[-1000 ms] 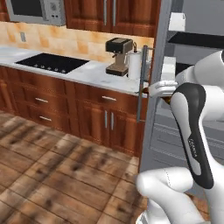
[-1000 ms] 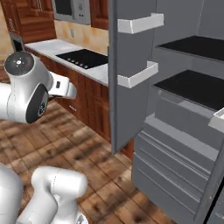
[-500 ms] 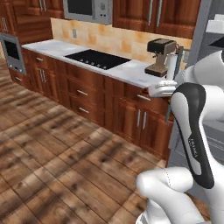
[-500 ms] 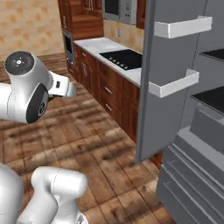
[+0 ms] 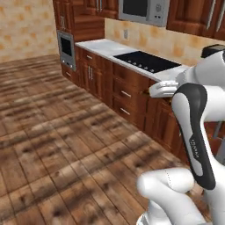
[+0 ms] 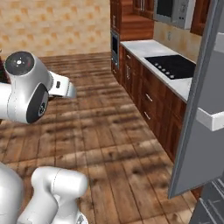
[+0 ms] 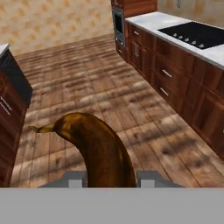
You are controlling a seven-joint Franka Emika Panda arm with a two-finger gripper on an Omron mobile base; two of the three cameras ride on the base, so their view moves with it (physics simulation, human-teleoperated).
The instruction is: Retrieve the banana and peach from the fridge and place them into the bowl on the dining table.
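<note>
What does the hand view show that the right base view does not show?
Hand view alone: the banana, dark yellowish-brown, held between the fingers and rising towards the wooden floor, plus the corner of a dark-fronted unit at the left edge.

Right base view alone: the grey fridge door with its white bin, standing open at the right, and the microwave above the counter.

Both: the black cooktop in the white counter, the brown cabinets, the wall oven and the wooden floor.

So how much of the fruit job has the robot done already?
Partly done. The banana is out of the fridge and sits gripped in the hand, over the wooden floor. The fridge door is open. Left: put the banana in the bowl, then fetch the peach too.
</note>
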